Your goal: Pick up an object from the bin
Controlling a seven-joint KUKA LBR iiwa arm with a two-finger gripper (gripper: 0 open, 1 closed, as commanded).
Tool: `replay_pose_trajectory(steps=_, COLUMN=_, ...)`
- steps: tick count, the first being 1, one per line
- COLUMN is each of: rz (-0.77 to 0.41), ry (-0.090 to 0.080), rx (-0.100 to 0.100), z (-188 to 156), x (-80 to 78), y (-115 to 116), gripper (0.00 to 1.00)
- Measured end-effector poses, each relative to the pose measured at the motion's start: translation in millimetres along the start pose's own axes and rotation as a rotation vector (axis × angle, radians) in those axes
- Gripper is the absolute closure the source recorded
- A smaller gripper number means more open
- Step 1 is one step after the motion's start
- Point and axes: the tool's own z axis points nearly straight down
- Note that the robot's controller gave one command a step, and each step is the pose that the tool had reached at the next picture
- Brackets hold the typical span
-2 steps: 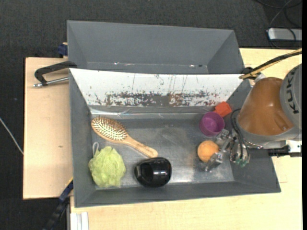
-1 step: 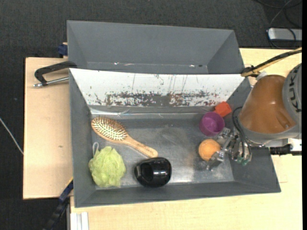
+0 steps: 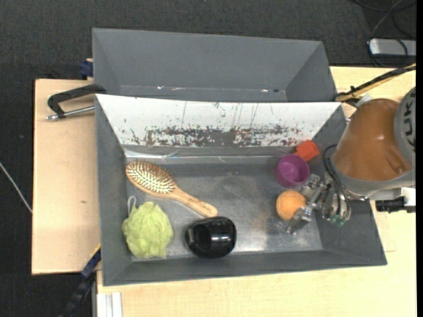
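Wrist cover (image 3: pixel 369 144), claw (image 3: pixel 310 207) beside orange ball (image 3: pixel 287 205)

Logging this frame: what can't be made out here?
1. Camera view: whether the gripper touches the orange ball, because its metal parts overlap the ball's right side.
2. Camera view: what the small red-orange thing behind the purple cup is. It is too small to tell.
3. Camera view: what the glossy black thing at the front is. It shows too little detail.
4. Camera view: the bin's right corner, hidden under the arm's orange cover.
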Motion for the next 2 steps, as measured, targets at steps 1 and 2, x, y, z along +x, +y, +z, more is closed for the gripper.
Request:
replay_pose_trajectory(steps=1, rz=0.000, ry=-0.003, rx=-0.001, z=-22, x=-0.4, y=0, gripper=1.00)
replay_pose_trajectory(steps=2, rz=-0.001, ry=-0.010, rx=-0.002, z=-34, x=-2.3, y=1, gripper=1.00)
